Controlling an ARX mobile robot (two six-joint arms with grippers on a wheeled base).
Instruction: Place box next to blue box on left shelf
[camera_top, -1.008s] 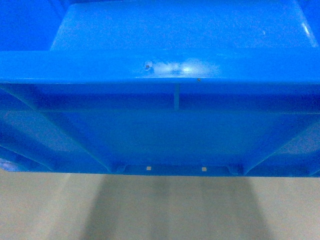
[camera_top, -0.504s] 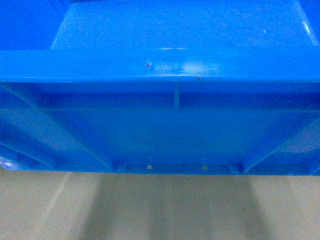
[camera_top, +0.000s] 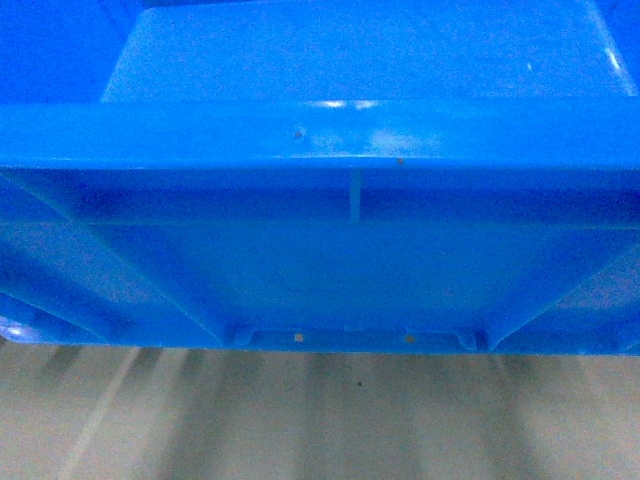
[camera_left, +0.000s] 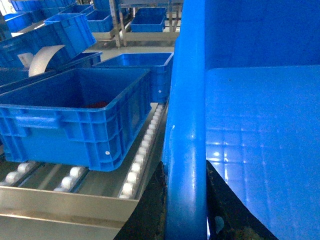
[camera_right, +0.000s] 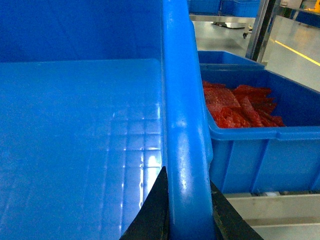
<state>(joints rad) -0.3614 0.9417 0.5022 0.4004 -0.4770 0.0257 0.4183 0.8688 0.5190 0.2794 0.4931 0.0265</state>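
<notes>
- Left gripper and right gripper each clamp one side rim of the box, carrying it between them.
- Compared with a second ago, the box sits slightly lower in head view and the floor is blurred, so I judge the approach is going on.
- Left shelf lies at 12 o'clock, with the blue box on its rollers.

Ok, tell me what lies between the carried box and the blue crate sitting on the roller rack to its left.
In the left wrist view, only a bare strip of the left shelf separates the box from the blue crate: one rail of white rollers, nothing resting on it.
</notes>
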